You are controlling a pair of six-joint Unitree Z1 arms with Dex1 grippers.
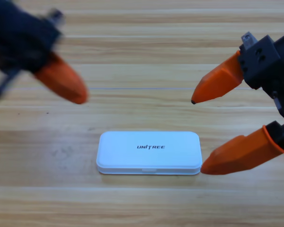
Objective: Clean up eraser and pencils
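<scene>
A white case [148, 152] lies shut on the wooden surface [142, 203], its lid flat and its printed name facing up. No eraser and no pencils show anywhere; they may be inside the shut case, but that cannot be seen from here.

The right claw [197, 135] hangs at the right side, wide open, empty. Its upper jaw points toward the middle of the surface, and the tip of its lower jaw appears just beside the case's right end, close to the lower corner; whether it touches cannot be told. The left claw [61, 81] is at the upper left, well apart from the case. Only one orange jaw of it shows clearly, so whether it is open or closed cannot be told.

Judging from the shut lid and the absence of loose items, the tidying looks finished or nearly so, with the closing of the case the last step in hand. If anything remains, the next move would call for the right arm to draw away without dragging or nudging the case.
</scene>
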